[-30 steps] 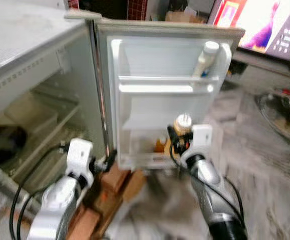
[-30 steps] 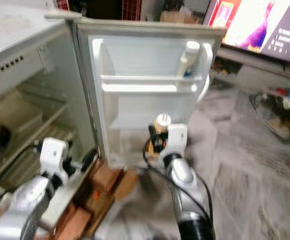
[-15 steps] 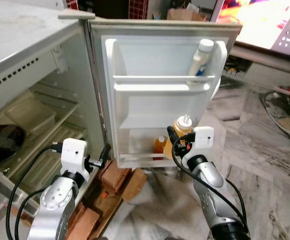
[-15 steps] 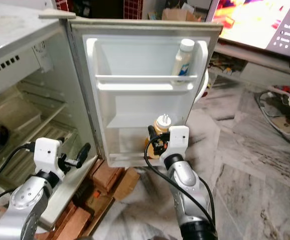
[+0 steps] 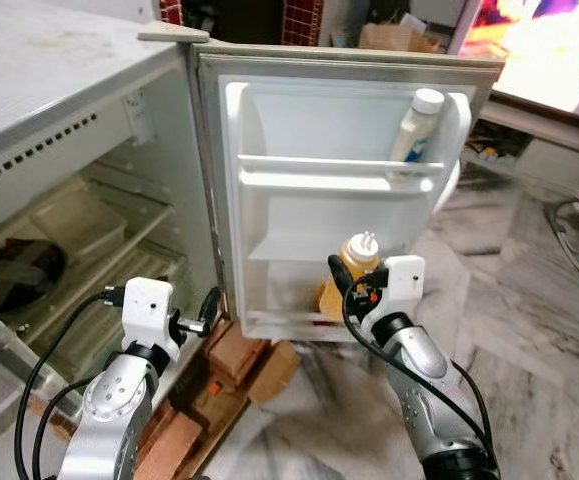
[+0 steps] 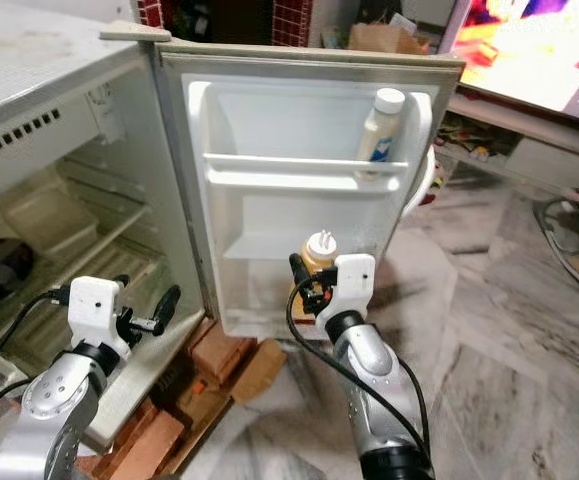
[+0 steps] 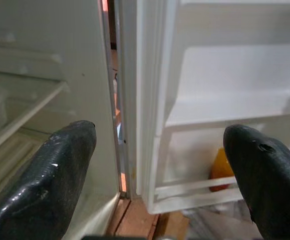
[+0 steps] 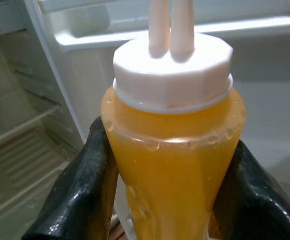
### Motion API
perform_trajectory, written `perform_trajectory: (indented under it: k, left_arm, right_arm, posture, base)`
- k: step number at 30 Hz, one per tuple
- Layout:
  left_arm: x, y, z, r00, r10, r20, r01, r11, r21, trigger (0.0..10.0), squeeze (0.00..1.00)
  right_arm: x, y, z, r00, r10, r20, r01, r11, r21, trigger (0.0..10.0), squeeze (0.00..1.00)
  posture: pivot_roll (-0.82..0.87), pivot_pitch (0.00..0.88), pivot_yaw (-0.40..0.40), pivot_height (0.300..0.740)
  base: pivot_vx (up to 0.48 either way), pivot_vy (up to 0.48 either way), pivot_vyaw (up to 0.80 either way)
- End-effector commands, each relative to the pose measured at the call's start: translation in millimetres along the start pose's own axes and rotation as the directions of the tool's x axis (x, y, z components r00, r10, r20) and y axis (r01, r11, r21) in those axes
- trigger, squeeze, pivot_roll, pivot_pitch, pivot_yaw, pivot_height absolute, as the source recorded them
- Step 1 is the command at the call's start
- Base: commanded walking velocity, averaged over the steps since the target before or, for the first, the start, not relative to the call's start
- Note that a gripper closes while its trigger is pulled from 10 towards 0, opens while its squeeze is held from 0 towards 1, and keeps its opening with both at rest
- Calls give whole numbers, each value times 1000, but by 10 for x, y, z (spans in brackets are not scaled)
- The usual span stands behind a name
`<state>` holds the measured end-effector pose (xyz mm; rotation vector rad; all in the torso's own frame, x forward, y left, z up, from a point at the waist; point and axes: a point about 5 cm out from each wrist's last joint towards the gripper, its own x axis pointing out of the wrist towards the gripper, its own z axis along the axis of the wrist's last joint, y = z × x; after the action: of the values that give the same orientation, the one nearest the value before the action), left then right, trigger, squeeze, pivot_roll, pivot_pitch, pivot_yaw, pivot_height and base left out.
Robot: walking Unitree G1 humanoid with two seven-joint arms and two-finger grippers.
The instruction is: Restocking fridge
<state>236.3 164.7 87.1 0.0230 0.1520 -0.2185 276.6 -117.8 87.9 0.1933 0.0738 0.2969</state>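
My right gripper is shut on an orange sauce bottle with a white nozzle cap. It holds the bottle upright just in front of the lower shelf of the open fridge door. The black fingers press on both sides of the bottle. Another orange bottle stands in that lower shelf. A white bottle stands in the upper door shelf. My left gripper is open and holds nothing, low by the door's hinge edge; the wrist view shows its fingers wide apart.
The fridge body stands open on the left, with shelves and a pale container inside. Bricks and cardboard lie under the door. A lit screen is at the back right, above marble floor.
The whole picture has sharpened and shifted as the camera moved. The bottle in my right gripper has edged slightly closer to the lower door shelf. The left arm has hardly moved.
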Motion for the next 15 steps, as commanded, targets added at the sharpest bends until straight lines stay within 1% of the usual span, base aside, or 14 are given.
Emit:
perform_trajectory:
  k: [1,5,9,15]
  left_arm:
    - [4,-13,41,1000,-3,18,3,1000,-1,10000,0]
    - [-50,1,29,1000,6,22,-6,1000,-4,10000,0]
    - [-73,4,29,1000,16,26,-15,1000,-14,10000,0]
    - [-80,-2,37,999,26,26,-26,1000,-13,10000,0]
  right_arm:
    - [0,-47,77,1000,-17,22,17,1000,-12,10000,0]
    - [-52,-71,51,1000,-14,6,14,999,-36,10000,0]
    - [-84,-88,27,1000,-23,-8,23,1000,-19,10000,0]
    - [-104,-80,9,1000,-4,-27,4,1000,2,10000,0]
  posture:
    - [108,17,-66,740]
    - [108,15,-67,740]
    - [111,13,-68,740]
    - [114,12,-68,740]
  base:
    - [352,0,0]
    - [336,0,0]
    - [0,0,0]
    - [0,0,0]
